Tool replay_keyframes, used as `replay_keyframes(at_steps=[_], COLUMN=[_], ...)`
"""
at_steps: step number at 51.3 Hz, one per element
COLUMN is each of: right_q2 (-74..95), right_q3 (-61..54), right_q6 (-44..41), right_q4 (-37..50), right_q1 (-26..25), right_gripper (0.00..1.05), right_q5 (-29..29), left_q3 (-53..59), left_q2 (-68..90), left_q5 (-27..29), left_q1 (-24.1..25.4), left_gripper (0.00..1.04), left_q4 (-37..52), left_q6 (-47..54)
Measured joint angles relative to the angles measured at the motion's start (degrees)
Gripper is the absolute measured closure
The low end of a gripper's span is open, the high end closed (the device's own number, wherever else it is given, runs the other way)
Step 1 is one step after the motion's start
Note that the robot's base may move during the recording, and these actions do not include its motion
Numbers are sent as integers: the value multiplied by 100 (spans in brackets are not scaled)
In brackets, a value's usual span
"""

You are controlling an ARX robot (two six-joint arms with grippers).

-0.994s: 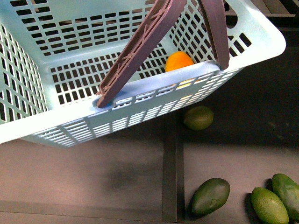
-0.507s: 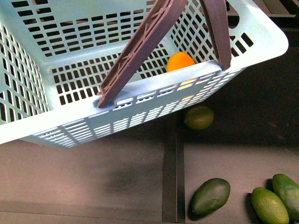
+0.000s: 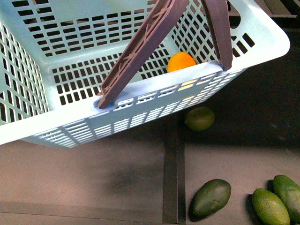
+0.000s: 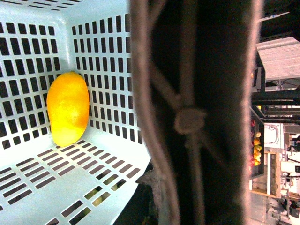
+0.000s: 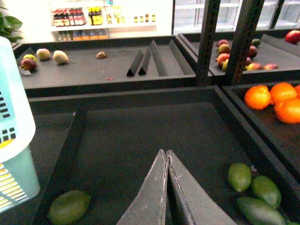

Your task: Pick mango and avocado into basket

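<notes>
No writing could be read anywhere; the bottles on the far shelves were too small to make out. The right gripper (image 5: 166, 161) hovered over a dark display tray (image 5: 140, 136) with its two grey fingers pressed together, holding nothing. The left gripper itself did not show, so I could not tell its state; its wrist camera looked past a brown plastic handle (image 4: 197, 112) into the light turquoise slotted plastic basket (image 3: 70, 122). The smooth yellow-orange mango (image 4: 68, 108) lay inside it, in a corner against the lattice wall. Dark green avocados (image 3: 211, 197) lay on the black tray outside the basket, one of them close to its edge. Round oranges (image 5: 276, 99) sat in a neighbouring tray.
</notes>
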State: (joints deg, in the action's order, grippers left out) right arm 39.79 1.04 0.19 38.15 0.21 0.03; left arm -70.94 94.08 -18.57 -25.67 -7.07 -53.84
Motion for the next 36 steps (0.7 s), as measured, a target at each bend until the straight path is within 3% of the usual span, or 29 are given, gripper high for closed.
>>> replay_keyframes(at_steps=[36], right_q2=[-2179], right_q3=[-4], right_q6=[0], right_q4=[-2011], right_q1=[-2], right_gripper=[103], right_q5=[-2], left_q3=[0], left_q2=[0], left_q5=[-2], left_q1=[0], left_gripper=[101], left_q4=[0], left_q6=[-2])
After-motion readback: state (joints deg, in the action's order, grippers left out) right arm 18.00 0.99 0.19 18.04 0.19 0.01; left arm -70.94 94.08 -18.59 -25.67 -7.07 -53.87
